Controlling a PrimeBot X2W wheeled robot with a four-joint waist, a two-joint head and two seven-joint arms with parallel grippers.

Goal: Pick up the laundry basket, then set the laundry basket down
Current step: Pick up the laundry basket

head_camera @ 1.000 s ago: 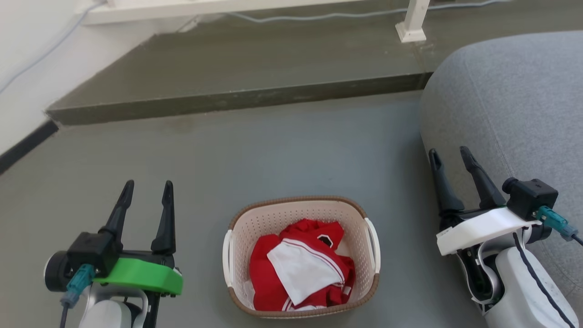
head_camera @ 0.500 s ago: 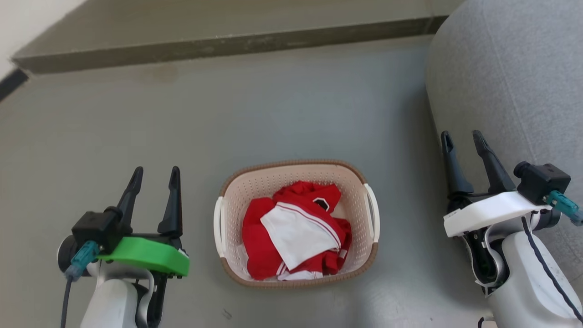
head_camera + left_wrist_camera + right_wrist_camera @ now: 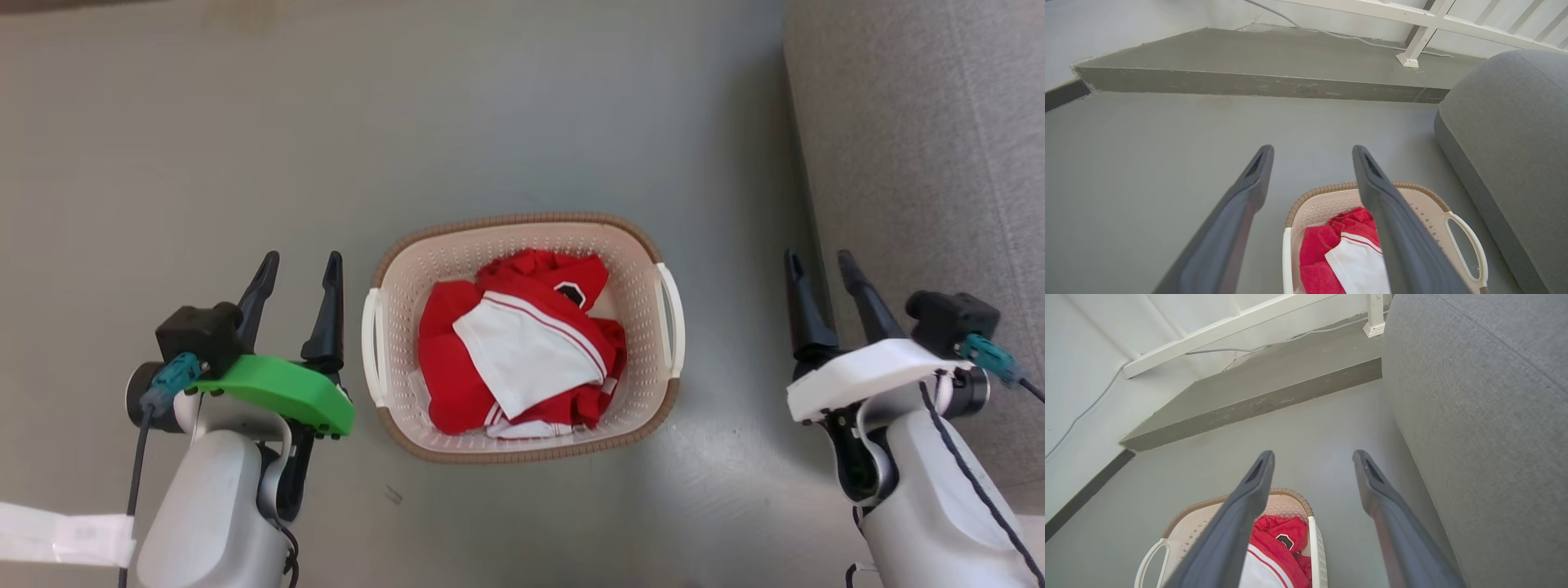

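Pre-grasp: I am flanking the cream perforated plastic laundry basket [image 3: 522,220] on the grey floor [image 3: 522,106] with left gripper [image 3: 300,261] and right gripper [image 3: 816,257], both spread, empty; next, probably, closing onto its white handles [image 3: 674,322].

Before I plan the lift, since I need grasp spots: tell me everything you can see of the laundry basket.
The laundry basket is a rounded-rectangular cream plastic tub with perforated walls, a brown woven-look rim and base band, and a white loop handle on each side. It stands upright on the grey floor, holding crumpled red-and-white clothing. Nothing else touches it.
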